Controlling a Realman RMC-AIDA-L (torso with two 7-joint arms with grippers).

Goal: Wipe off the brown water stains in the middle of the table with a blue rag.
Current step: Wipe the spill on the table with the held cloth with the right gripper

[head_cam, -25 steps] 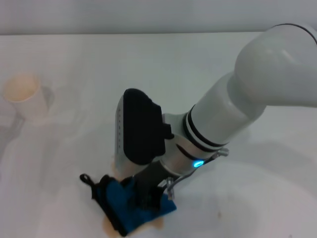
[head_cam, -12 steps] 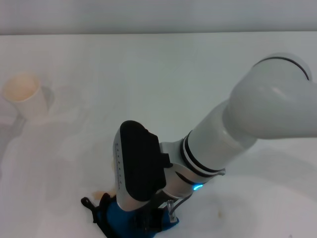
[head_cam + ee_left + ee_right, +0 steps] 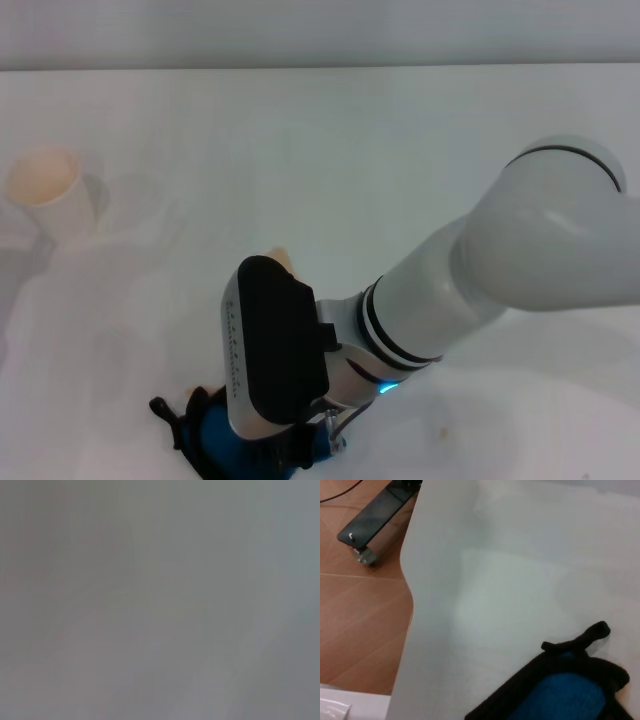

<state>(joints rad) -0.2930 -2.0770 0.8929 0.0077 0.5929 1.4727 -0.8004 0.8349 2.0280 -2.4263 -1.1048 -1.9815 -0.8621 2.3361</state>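
Observation:
The blue rag [image 3: 212, 446] lies bunched at the near edge of the white table [image 3: 350, 150], its black loop [image 3: 160, 408] pointing left. My right gripper [image 3: 298, 448] sits on the rag under the arm's black wrist housing [image 3: 272, 345] and grips its bunched middle. The rag's black edging and loop also show in the right wrist view [image 3: 560, 692]. Of the brown water stains, only small tan patches show just beyond the wrist and at the rag's upper left edge; the rest is hidden or gone. My left gripper is out of view; the left wrist view is plain grey.
A cream paper cup [image 3: 45, 192] stands at the far left of the table. The right wrist view shows the table's edge [image 3: 412, 605], with wooden floor [image 3: 355, 615] and a black device [image 3: 375, 522] below it.
My right arm has pulled the rag toward the table's near edge and a little left. The tan liquid around the rag is mostly out of sight; a small tan patch is uncovered beyond the wrist.

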